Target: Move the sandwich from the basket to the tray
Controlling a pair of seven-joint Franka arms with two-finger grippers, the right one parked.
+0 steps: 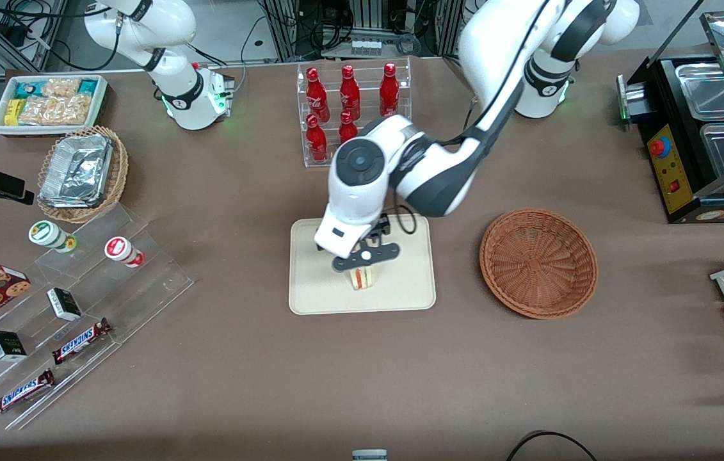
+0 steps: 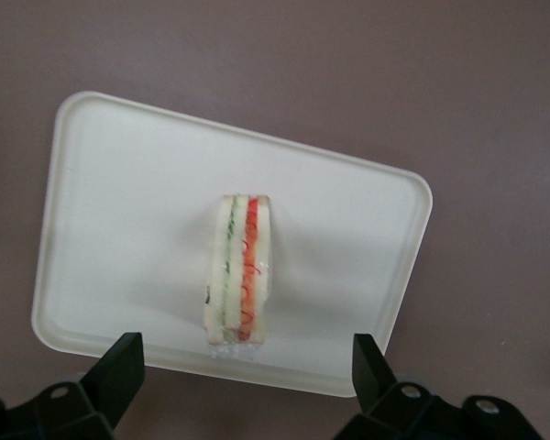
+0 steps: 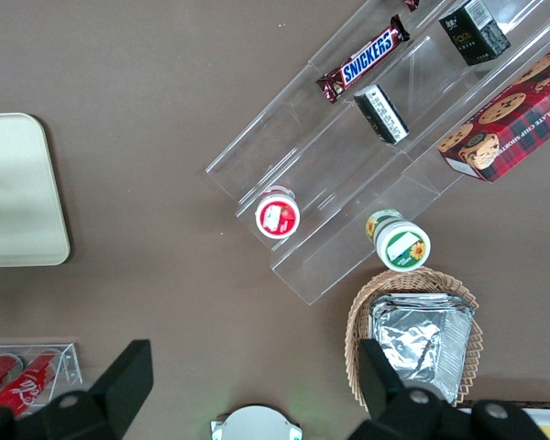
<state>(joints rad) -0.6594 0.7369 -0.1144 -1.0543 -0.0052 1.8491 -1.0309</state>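
Observation:
The sandwich (image 1: 362,277) stands on its edge on the cream tray (image 1: 400,282), near the tray's middle. My left gripper (image 1: 365,258) is well above it, open and empty. In the left wrist view the sandwich (image 2: 241,275) shows its green, orange and red layers on the tray (image 2: 119,202). The gripper (image 2: 247,357) has its black fingers (image 2: 119,367) spread wide, clear of the bread. The reddish-brown basket (image 1: 538,262) lies empty beside the tray, toward the working arm's end of the table.
A clear rack of red cola bottles (image 1: 352,109) stands farther from the front camera than the tray. A stepped acrylic shelf with snacks (image 1: 73,301), a tan wicker basket with foil trays (image 1: 83,173) and a white snack bin (image 1: 51,102) lie toward the parked arm's end.

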